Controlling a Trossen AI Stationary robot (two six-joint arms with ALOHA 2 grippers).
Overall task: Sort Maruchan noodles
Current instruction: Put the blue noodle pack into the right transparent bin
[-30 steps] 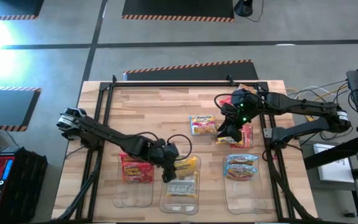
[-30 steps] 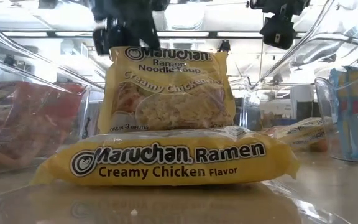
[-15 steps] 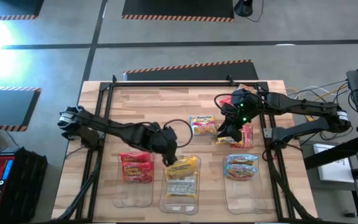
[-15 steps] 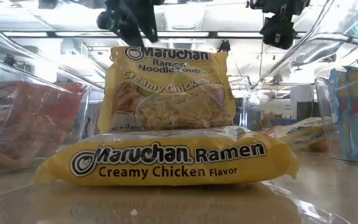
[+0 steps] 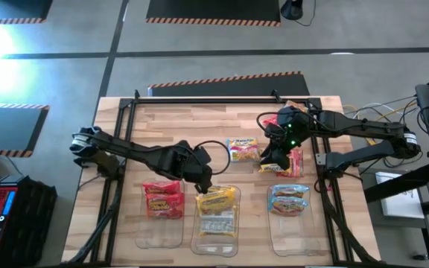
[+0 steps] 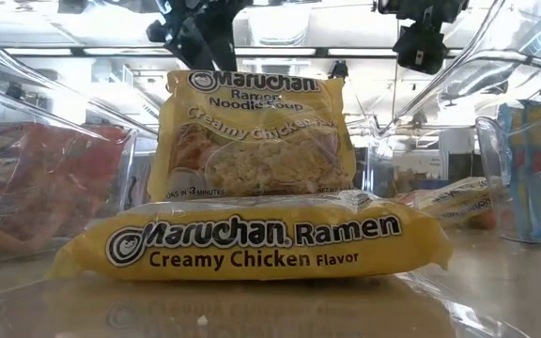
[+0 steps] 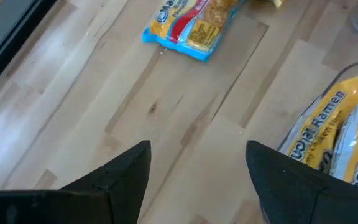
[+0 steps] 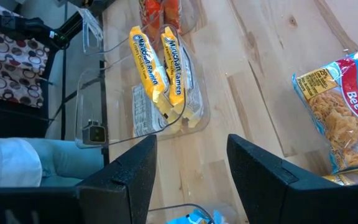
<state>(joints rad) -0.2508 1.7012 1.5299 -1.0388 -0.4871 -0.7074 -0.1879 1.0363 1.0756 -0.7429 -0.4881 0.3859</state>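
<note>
Left gripper (image 5: 202,181), jaws spread wide and empty, hovers beside the middle bin (image 5: 216,237) holding yellow packets (image 6: 252,242). Right gripper (image 5: 274,160), part open and empty, sits over the red packet (image 5: 295,162), near a loose packet (image 5: 242,149). Packets likely light, glossy, slippery, brittle inside: grip a crimped end or across the narrow width.

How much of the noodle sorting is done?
Mostly done: red packets lie in the left bin, yellow packets in the middle bin, blue packets in the right bin. Nothing is in hand: the left gripper and right gripper are open. Left: a light blue packet, a yellow packet and red packets loose on the table.
</note>
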